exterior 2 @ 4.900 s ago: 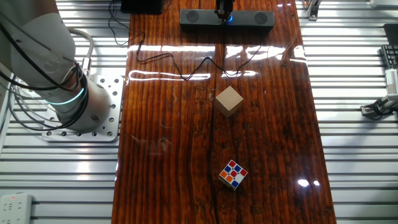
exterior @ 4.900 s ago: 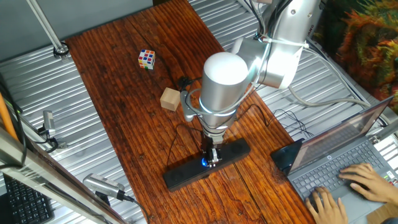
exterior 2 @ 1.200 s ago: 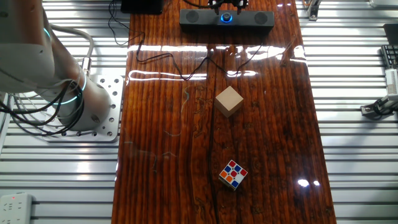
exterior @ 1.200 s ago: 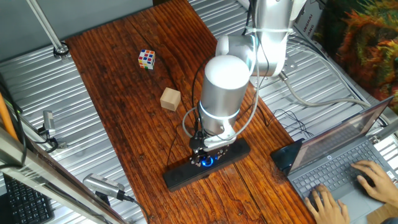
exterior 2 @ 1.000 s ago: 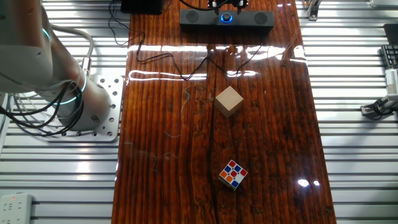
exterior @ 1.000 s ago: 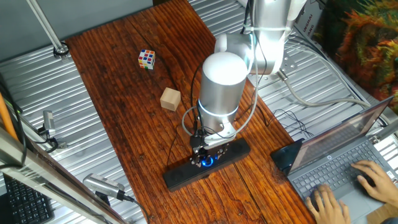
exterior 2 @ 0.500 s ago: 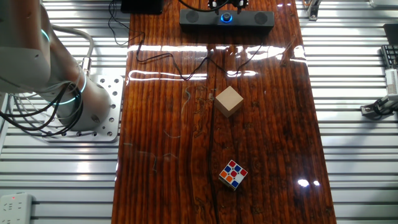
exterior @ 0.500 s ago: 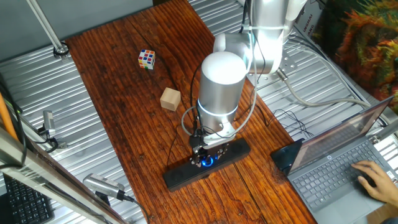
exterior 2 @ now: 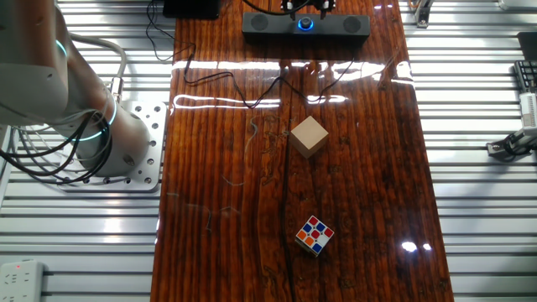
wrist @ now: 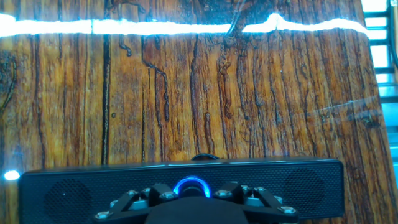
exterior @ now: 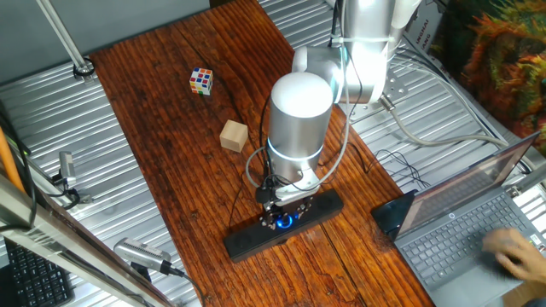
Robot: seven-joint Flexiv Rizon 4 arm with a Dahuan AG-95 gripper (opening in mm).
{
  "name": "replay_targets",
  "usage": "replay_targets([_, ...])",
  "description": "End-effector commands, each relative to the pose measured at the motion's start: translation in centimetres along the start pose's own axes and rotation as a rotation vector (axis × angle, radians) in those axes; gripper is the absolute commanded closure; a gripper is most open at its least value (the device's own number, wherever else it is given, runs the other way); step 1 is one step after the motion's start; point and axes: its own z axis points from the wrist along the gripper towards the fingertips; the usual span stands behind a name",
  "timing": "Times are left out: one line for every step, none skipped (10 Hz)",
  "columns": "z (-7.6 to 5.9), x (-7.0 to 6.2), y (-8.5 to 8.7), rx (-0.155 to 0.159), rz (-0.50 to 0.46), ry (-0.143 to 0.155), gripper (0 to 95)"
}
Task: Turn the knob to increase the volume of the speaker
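1. Gripper [exterior: 281,218] sits directly over the knob [wrist: 191,186]; jaws spread wide, fingers to either side of the dial with a gap, nothing held.
2. Knob glows blue at the centre of the speaker [wrist: 74,186], in plain sight between the finger linkages in the hand view.
3. Speaker lies flat near one end of the wooden table [exterior 2: 361,193], its thin cable [exterior 2: 252,99] trailing across the boards.
4. Wooden block [exterior 2: 308,136] mid-table, well apart from the speaker; colour cube [exterior 2: 315,236] farther off.
5. Laptop [exterior: 461,226] beside the table.
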Motion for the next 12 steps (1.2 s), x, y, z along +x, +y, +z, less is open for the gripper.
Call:
replay_targets([0.01,0.06,0.05,-0.001,0.009,-0.001,38.0])
replay_targets([0.02,0.09,0.08,-0.002,0.02,-0.002,38.0])
replay_targets([0.02,0.12,0.1,-0.003,0.025,-0.004,38.0])
replay_targets([0.0,0.17,0.14,-0.003,0.031,-0.008,38.0])
replay_targets([-0.01,0.22,0.18,-0.003,0.036,-0.008,38.0])
replay_targets([0.01,0.23,0.19,-0.002,0.035,-0.008,38.0])
replay_targets([0.05,0.25,0.2,-0.002,0.042,-0.012,38.0])
replay_targets([0.15,0.27,0.23,0.001,0.045,-0.021,38.0])
replay_targets([0.23,0.3,0.26,0.003,0.052,-0.031,38.0])
replay_targets([0.27,0.31,0.28,0.004,0.06,-0.034,38.0])
replay_targets([0.28,0.31,0.28,0.004,0.067,-0.037,38.0])
replay_targets([0.28,0.31,0.28,0.003,0.075,-0.039,38.0])
